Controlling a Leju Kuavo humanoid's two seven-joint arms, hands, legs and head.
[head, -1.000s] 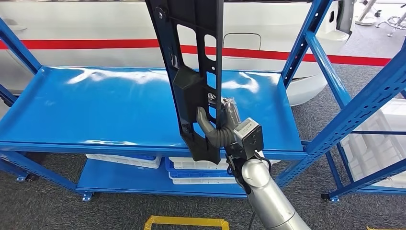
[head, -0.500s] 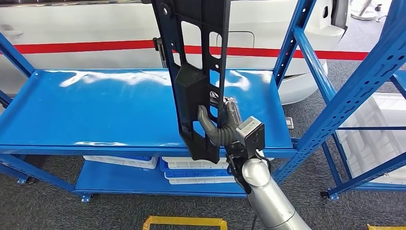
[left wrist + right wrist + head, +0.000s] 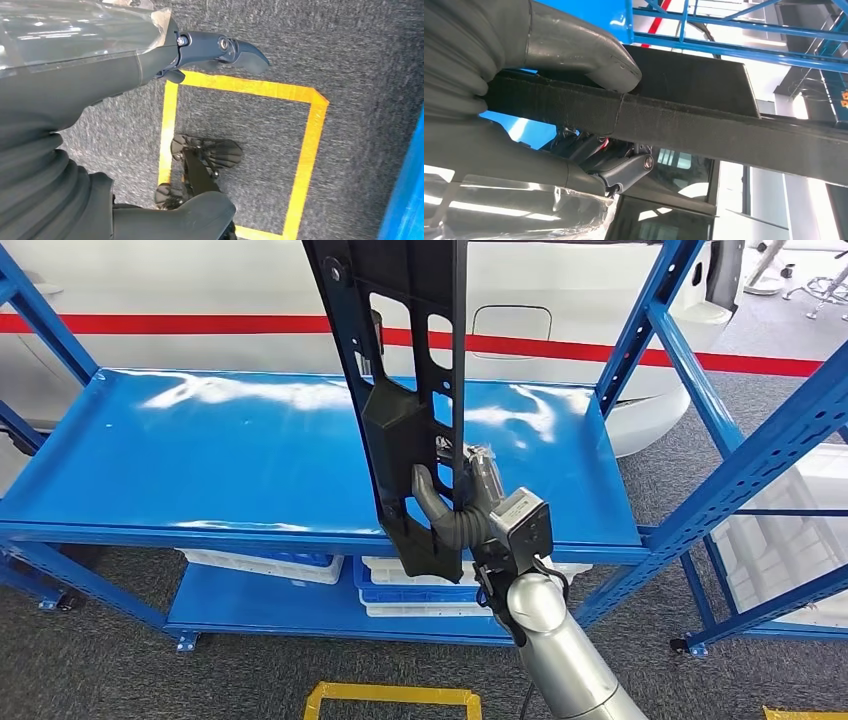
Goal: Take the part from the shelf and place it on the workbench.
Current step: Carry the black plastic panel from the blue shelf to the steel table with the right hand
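Long black slotted part [image 3: 405, 400] stands upright in the right hand [image 3: 470, 510].

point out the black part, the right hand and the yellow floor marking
black part [image 3: 400, 360], head view, upper slotted frame
right hand [image 3: 470, 505], head view, fingers around the part
yellow floor marking [image 3: 305, 150], left wrist view, square outline

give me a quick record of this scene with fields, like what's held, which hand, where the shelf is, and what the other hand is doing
held item: long black plastic part, upright, its top running out of the head view
holding hand: right hand, thumb pressed on the part's edge
part position: lifted in front of the blue shelf, lower end hanging past the shelf's front edge
shelf below: white bins on the lower level
left hand: left hand hangs over grey carpet, holding nothing
floor: yellow tape square
workbench: cannot tell where
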